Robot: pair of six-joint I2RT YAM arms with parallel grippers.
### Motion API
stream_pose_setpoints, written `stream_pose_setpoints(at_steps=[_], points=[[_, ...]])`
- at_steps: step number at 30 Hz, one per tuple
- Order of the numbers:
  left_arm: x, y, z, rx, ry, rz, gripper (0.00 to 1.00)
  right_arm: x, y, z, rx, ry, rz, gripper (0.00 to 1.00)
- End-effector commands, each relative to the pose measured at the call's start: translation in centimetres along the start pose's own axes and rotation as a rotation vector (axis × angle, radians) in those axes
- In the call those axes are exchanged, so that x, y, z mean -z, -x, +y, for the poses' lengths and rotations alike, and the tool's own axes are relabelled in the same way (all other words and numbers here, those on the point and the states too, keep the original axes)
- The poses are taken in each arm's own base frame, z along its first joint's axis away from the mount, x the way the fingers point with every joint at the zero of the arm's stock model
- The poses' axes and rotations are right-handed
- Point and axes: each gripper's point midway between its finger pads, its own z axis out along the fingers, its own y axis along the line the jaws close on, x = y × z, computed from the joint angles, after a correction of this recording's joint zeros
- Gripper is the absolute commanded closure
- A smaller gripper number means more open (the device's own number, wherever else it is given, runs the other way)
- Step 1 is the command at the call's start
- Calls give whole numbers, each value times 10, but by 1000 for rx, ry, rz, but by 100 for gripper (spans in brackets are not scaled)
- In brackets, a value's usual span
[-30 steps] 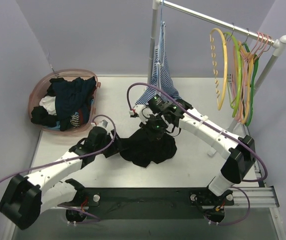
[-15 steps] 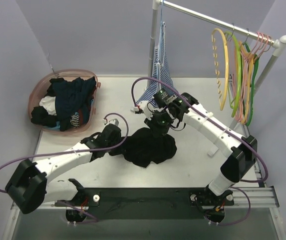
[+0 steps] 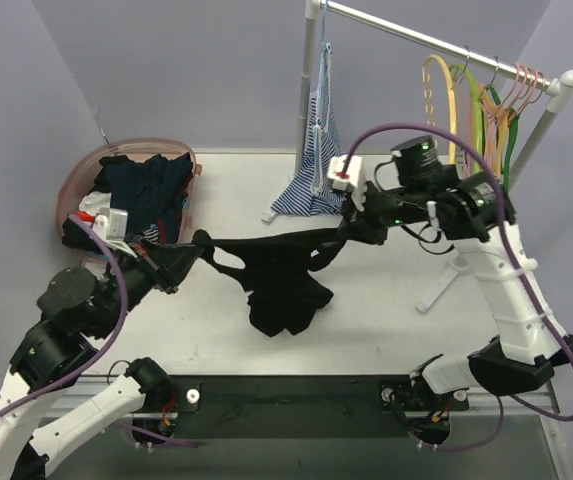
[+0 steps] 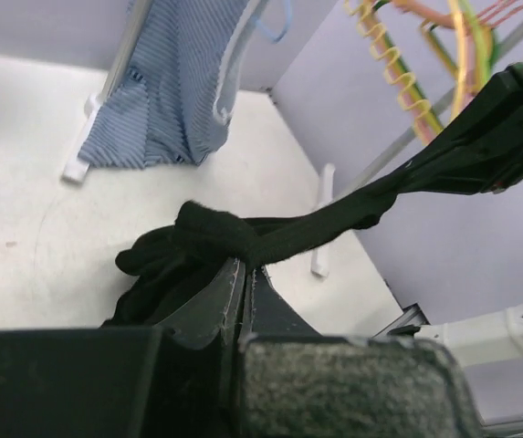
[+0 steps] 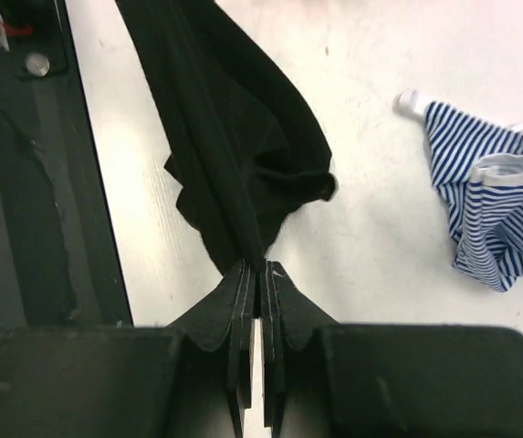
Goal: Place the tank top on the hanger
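Observation:
The black tank top is stretched in the air between my two grippers, its body sagging toward the table. My left gripper is shut on its left end, a bunched knot of fabric right at the closed jaws. On the other end my right gripper is shut, pinching the cloth at its tips. The yellow hanger hangs on the rail at the back right, apart from both grippers; its wavy bar shows in the left wrist view.
A blue-and-white striped garment hangs from the rack's left post. Green and orange hangers hang beside the yellow one. A pink basket of dark clothes sits at the left. The rack's white foot stands under my right arm.
My left gripper shut on the tank top. Both arms rose and pulled apart, lifting the top off the table and stretching it out between them.

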Motion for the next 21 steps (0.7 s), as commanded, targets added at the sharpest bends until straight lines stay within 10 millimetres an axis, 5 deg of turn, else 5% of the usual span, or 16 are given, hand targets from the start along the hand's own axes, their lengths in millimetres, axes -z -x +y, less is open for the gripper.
stream_pose_setpoints(at_steps=[1, 5, 12, 16, 19, 21], points=[[11, 33, -24, -93, -70, -50, 100, 43, 12, 12, -34, 4, -118, 100], [-8, 19, -19, -117, -46, 8, 100, 32, -8, -2, -113, -69, -65, 100], [-57, -67, 22, -33, 7, 150, 100, -17, -80, -29, -301, -198, 102, 100], [-76, -115, 45, 23, 48, 236, 100, -37, -113, -20, -358, -164, 177, 96], [-83, -147, 59, 60, 79, 320, 98, -41, -112, -8, -353, -98, 167, 72], [-83, -151, 63, 55, 92, 328, 70, -36, -101, 7, -318, -6, 128, 57]])
